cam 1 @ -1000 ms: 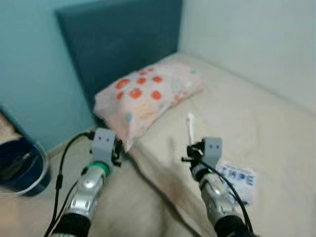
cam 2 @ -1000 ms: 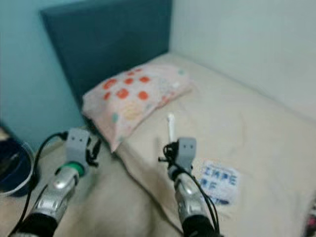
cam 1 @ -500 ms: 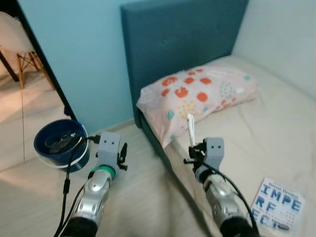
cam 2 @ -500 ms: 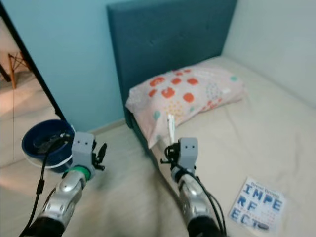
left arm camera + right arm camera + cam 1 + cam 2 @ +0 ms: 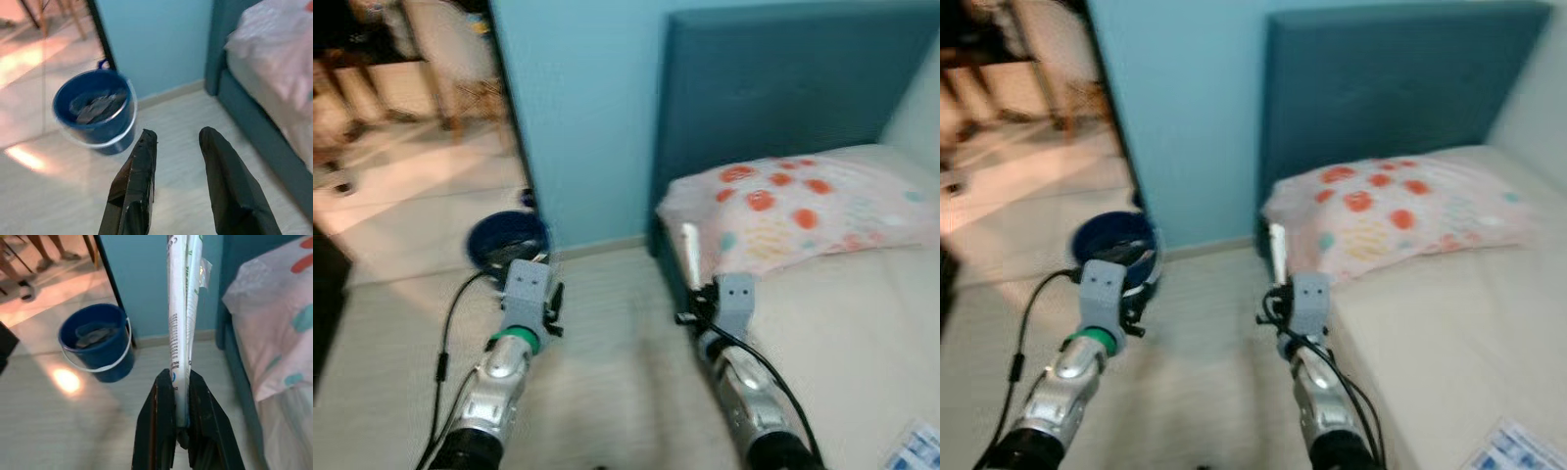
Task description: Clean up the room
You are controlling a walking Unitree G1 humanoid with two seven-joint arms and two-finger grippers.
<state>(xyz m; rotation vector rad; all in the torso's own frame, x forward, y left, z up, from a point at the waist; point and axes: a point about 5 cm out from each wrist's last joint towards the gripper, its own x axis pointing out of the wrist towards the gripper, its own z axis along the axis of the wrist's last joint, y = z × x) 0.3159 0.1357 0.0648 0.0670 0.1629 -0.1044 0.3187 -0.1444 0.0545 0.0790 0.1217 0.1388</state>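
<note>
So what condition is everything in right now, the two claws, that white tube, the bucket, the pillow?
Left gripper: jaws open, holding nothing, above the floor.
Right gripper: jaws shut on the white tube.
White tube: flattened, held upright by its lower end.
Blue bucket: upright on the floor by the wall, something dark inside.
Pillow: lying on the bed, against the headboard.

- right gripper (image 5: 180, 396): matt black fingers, clamped on a glossy white squeeze tube (image 5: 180, 328) with printed, plastic-looking skin
- left gripper (image 5: 178, 152): matt black fingers, slightly grainy, spread apart
- bucket (image 5: 95, 115): smooth blue plastic with a pale handle
- pillow (image 5: 793, 211): soft printed cloth
- headboard (image 5: 783, 88): matt teal upholstery
- floor (image 5: 58, 186): pale boards, faintly shiny
- arms: brushed silver metal
</note>
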